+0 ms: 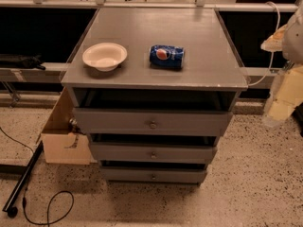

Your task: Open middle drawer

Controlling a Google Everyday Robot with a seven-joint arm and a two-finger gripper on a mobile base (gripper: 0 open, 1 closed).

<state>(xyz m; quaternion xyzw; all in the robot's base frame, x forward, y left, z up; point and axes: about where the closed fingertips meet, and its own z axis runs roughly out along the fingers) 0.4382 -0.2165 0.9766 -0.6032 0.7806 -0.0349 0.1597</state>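
Grey middle drawer [153, 153] well apart from claw [280, 100] at right edge; grip open.

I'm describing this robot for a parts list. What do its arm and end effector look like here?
The arm, at the right edge of the view, is off-white to cream. It has rounded shells higher up and boxier pale-yellow segments lower down. A thin white cable loops along its left side. The end effector, low at that same edge, is pale cream too. No markings or labels can be made out.
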